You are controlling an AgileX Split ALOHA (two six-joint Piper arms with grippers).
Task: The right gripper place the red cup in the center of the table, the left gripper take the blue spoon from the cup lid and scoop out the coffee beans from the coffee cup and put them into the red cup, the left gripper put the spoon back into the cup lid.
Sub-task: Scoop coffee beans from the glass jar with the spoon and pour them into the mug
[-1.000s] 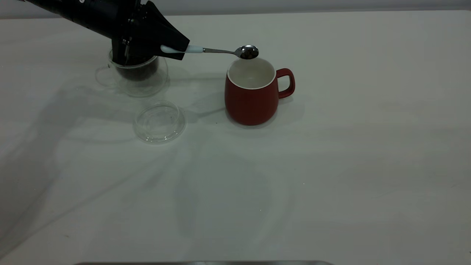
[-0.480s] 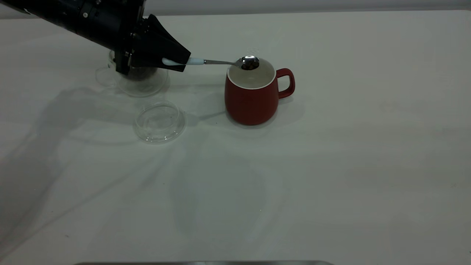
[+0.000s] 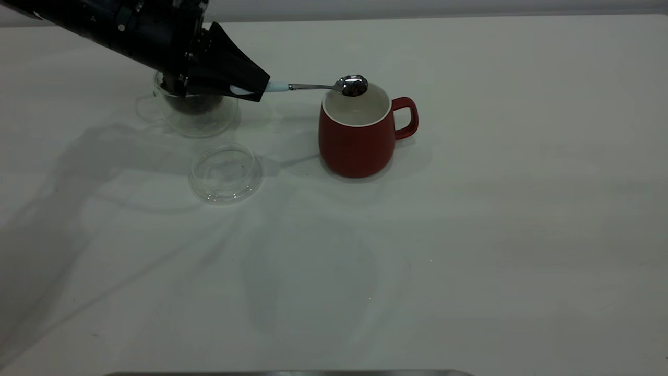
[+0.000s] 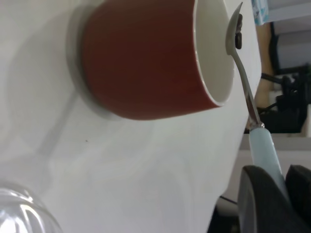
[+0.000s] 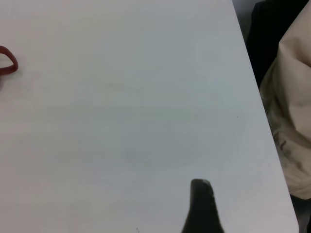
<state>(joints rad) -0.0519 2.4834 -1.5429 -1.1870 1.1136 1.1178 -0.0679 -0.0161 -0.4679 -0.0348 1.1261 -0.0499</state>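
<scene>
The spoon hangs level over the mug, its metal bowl above the rim at about eleven o'clock of the mouth, a few dark beans riding in it. In the left wrist view the bowl is turned partly on edge beside the white interior, a couple of beans clinging to it, which looks like the tipping stage of the pour. The left hand is clamped on the pale blue handle near its end, so the full length of the spoon reaches across from the glass cup without the arm crowding the mug. The mug stands upright near the centre of the counter, handle at three o'clock, away from the spoon's approach. Whether beans already lie inside the mug cannot be told.

At nine o'clock of the mug, well apart, the glass cup sits under the left arm, beans dark through its wall. The lid lies flat at about eight o'clock of the mug, bare and ready to take the spoon back.

The right hand shows only as one dark tip at the edge of its own view, parked well off from the mug; it is open.

The counter is plain white, crossed by soft shadows. Past its far edge in the right wrist view, pale cloth hangs against a dark background.
</scene>
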